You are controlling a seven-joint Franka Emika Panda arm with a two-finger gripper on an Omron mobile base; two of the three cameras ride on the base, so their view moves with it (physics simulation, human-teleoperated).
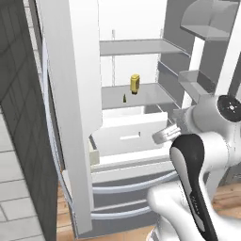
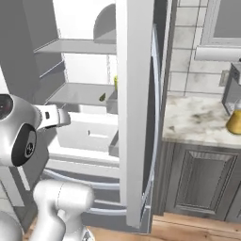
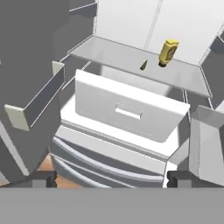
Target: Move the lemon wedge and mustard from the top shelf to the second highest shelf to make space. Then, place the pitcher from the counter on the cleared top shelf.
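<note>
Yellow plastic marks the mustard (image 3: 168,52) at about one o'clock in the hand view, upright on a grey shelf plate, with the lemon wedge (image 3: 143,65) near it at its eight o'clock, apart from the bottle. In the left base view both stand on the lower of the two plates, the second highest shelf (image 1: 150,94), while the top shelf (image 1: 136,47) above it, at twelve o'clock, carries nothing that can be seen. That placing fits the aim of freeing the upper plate, so the first part of the task looks done.

The gripper (image 3: 111,180) has its tips spread wide with nothing between them. It hangs in front of the open fridge, looking down over the white drawer (image 3: 127,109) that sits below the shelf.

On the counter (image 2: 197,117), at three o'clock in the right base view, a yellowish vessel (image 2: 234,120) is cut by the frame edge; it is probably the pitcher. The next move likely calls for turning toward it, well apart from the fridge.
</note>
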